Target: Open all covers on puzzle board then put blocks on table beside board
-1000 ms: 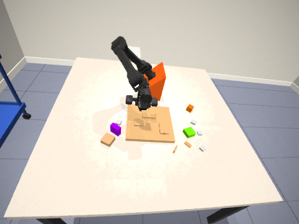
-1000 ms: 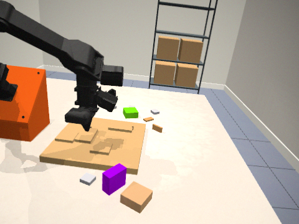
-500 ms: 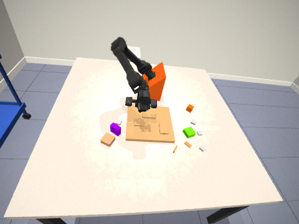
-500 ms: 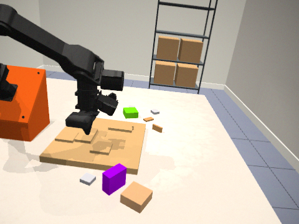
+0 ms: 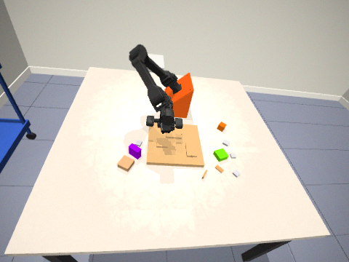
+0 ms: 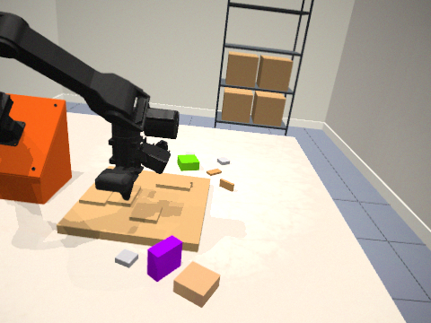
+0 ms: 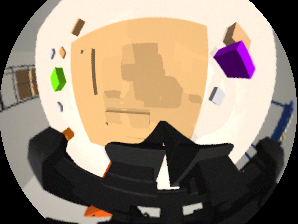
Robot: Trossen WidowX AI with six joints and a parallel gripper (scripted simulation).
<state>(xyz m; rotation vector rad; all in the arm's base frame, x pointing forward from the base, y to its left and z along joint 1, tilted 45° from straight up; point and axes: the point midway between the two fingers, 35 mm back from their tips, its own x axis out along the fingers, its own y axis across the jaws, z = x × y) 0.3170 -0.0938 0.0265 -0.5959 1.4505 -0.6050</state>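
pincer [image 6: 127, 194] pressed together with nothing between its fingers, its tip pointing down at the near-base edge of the puzzle board [image 5: 189, 160] — in the exterior view it sits right on or just above a raised cover [image 6: 96, 196] at that edge, and whether it touches cannot be told. the wrist view shows the board [image 7: 87, 96] spread out ahead of the dark fingers, with blurred covers and shadow patches on its face.

on the worktop [image 5: 109, 218], clear of the board: a purple block [image 5: 134, 151] and a tan block [image 5: 126, 162] on one side, with a small grey tile [image 5: 139, 143] near them; on the other side a green block [image 5: 220, 154], a small orange block [image 5: 222, 126], several more grey tiles [image 5: 236, 173] and two thin tan strips [image 5: 219, 168] lying loose.

an orange wedge-shaped housing [image 5: 183, 96] stands behind the board at the arm's base. in the exterior view a metal shelf [image 6: 265, 63] with cardboard boxes stands against the far wall.
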